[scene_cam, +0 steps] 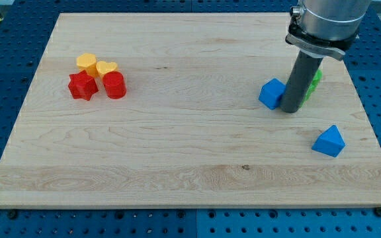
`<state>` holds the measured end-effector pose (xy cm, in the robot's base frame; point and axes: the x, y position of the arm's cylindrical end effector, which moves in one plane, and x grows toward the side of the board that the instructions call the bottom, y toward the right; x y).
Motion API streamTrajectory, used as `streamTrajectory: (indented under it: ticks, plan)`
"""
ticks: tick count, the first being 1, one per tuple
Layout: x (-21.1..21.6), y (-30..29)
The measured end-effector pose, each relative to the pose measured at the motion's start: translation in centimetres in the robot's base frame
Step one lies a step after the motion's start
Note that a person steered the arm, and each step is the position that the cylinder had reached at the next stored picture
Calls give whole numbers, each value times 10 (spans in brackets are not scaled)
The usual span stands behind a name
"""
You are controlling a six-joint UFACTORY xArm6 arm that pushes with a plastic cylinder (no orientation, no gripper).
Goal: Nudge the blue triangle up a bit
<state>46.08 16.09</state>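
The blue triangle [329, 141] lies near the view's right edge of the wooden board [177, 132], low on the right side. My tip [290, 110] stands up and to the left of it, well apart from it. The tip is right beside a blue cube [271, 93], at that cube's right edge. A green block [315, 84] is partly hidden behind the rod.
At the view's upper left sits a cluster: a yellow block [86, 63], a yellow heart [107, 69], a red star-shaped block [83, 86] and a red cylinder [114, 85]. The board's right edge runs just past the blue triangle.
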Motion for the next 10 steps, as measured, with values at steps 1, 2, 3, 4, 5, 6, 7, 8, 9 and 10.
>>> streamTrajectory:
  ticks: [1, 2, 3, 4, 5, 6, 7, 8, 9, 10]
  plan:
    - [27, -19]
    - [82, -21]
    - [106, 30]
    - [99, 66]
    - [97, 48]
    - [89, 21]
    - [79, 19]
    - [93, 32]
    - [106, 54]
    - [106, 71]
